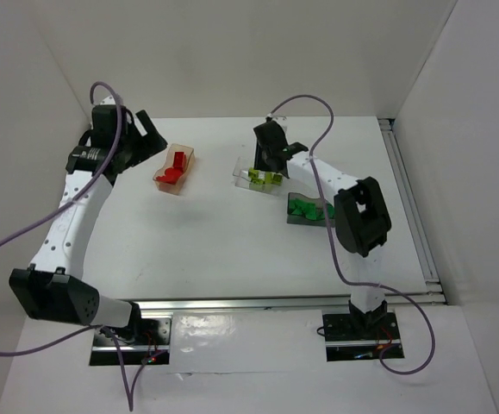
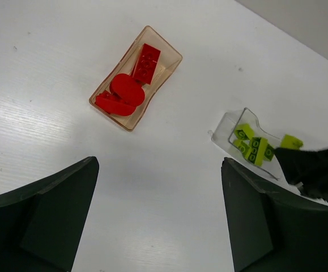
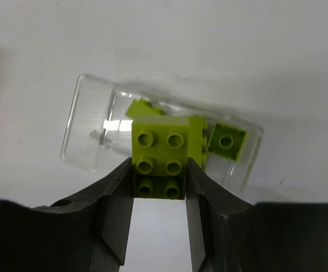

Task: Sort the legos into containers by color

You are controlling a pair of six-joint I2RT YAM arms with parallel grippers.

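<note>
My right gripper (image 3: pixel 159 171) is shut on a yellow-green lego (image 3: pixel 159 150), held just above the clear container (image 3: pixel 79 127). More yellow-green legos (image 3: pixel 226 141) lie inside that container. From above, the right gripper (image 1: pixel 271 159) hangs over the clear container (image 1: pixel 240 172). The orange container (image 1: pixel 189 156) (image 2: pixel 174 55) holds several red legos (image 1: pixel 173 171) (image 2: pixel 127 90). My left gripper (image 1: pixel 144 131) (image 2: pixel 159 164) is open and empty, raised over the table left of the orange container. The dark container (image 1: pixel 296 222) holds dark green legos (image 1: pixel 306 208).
White walls enclose the table on the left, back and right. A metal rail (image 1: pixel 408 198) runs along the right edge, another rail (image 1: pixel 275 303) along the front. Purple cables (image 1: pixel 305 101) loop above both arms.
</note>
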